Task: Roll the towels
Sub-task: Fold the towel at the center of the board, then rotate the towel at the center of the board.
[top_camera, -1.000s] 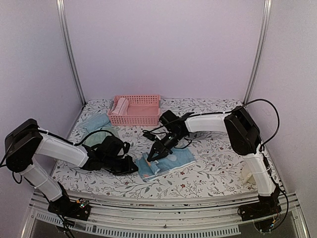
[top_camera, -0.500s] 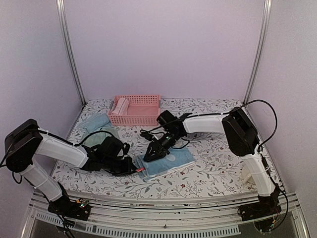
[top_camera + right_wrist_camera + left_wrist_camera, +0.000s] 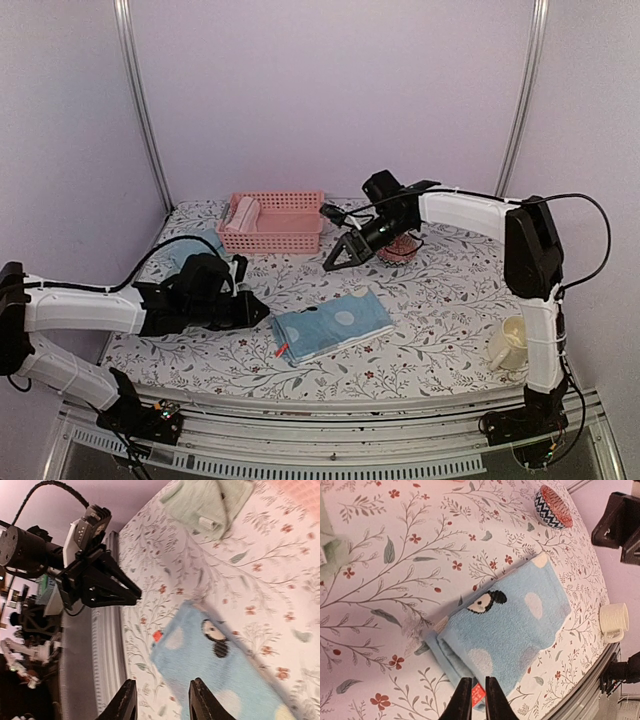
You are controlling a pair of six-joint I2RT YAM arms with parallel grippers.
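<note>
A blue towel with pale spots (image 3: 330, 322) lies folded flat near the table's front, its red tag at the near left corner. In the left wrist view this spotted towel (image 3: 510, 625) is just ahead of my left gripper (image 3: 478, 681), whose jaws are shut to a thin slit and hold nothing. From above, the left gripper (image 3: 263, 313) sits left of the towel, apart from it. My right gripper (image 3: 336, 262) hangs open and empty, raised behind the towel (image 3: 220, 670). A pink towel (image 3: 243, 213) lies rolled in the basket. A sage green towel (image 3: 210, 500) and a light blue towel (image 3: 195, 243) lie at back left.
The pink slatted basket (image 3: 285, 235) stands at the back centre. A patterned bowl (image 3: 402, 248) sits under the right arm's wrist. A cream cup (image 3: 508, 343) stands at the right, near the front edge. The metal rail (image 3: 330, 445) runs along the near side.
My right gripper let go of the spotted towel, opened and rose back to the right. The left arm drew back to the left. The towel now lies flat and folded.
</note>
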